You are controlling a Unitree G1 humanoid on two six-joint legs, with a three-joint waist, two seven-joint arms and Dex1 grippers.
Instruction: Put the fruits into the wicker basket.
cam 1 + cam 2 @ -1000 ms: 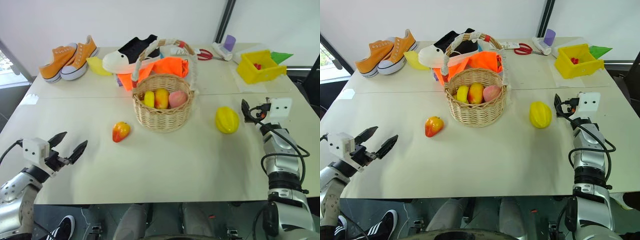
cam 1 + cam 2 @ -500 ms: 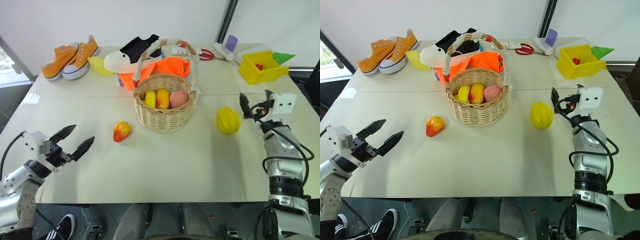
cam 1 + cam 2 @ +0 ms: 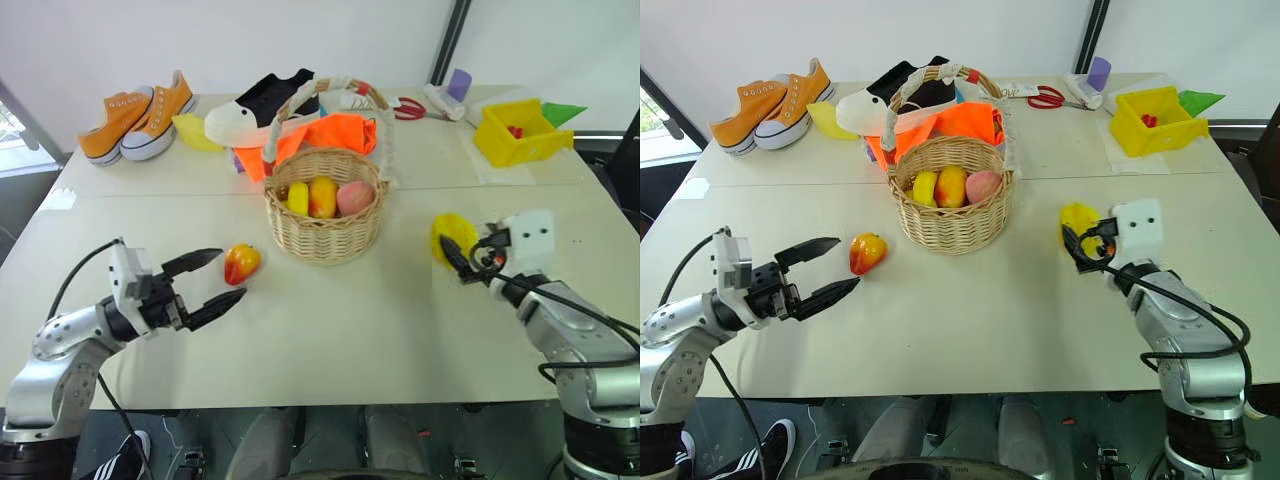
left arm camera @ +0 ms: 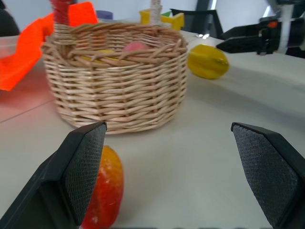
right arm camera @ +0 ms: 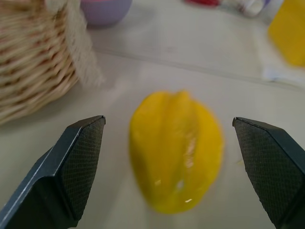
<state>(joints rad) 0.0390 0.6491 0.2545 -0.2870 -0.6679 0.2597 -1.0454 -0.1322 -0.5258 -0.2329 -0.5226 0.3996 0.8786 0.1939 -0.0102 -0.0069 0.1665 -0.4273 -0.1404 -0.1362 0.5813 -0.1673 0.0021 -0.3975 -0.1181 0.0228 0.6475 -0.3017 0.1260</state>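
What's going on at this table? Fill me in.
A two-armed robot is putting toy fruit into a wicker basket, which already holds three pieces. Two fruits lie on the table. The left gripper is open, aimed at the red-orange fruit beside the basket. The right gripper is open too, lined up on the yellow ribbed fruit, which sits between its fingers in the wrist view. Neither fruit is gripped yet.

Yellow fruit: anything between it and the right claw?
Nothing visible. The right claw is open with the yellow fruit straight ahead on bare table; the basket sits off to one side.
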